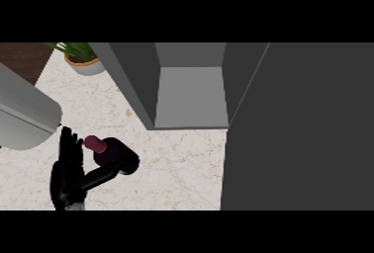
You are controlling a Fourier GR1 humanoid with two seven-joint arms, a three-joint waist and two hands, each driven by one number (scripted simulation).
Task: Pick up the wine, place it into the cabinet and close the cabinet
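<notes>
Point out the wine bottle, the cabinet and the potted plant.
wine bottle (116, 154), head view, on its dark body.
cabinet (191, 96), head view, on its inner floor.
potted plant (86, 65), head view, on its pot.

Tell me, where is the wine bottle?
In the head view, the wine bottle stands lower left on the counter, beside the left hand, before the open cabinet.

A potted plant (82, 58) with green leaves stands at the far left of the pale marbled counter (182, 168), near its back edge. A patch of dark wood surface (22, 59) shows left of the pot, possibly a floor or wall.
</notes>
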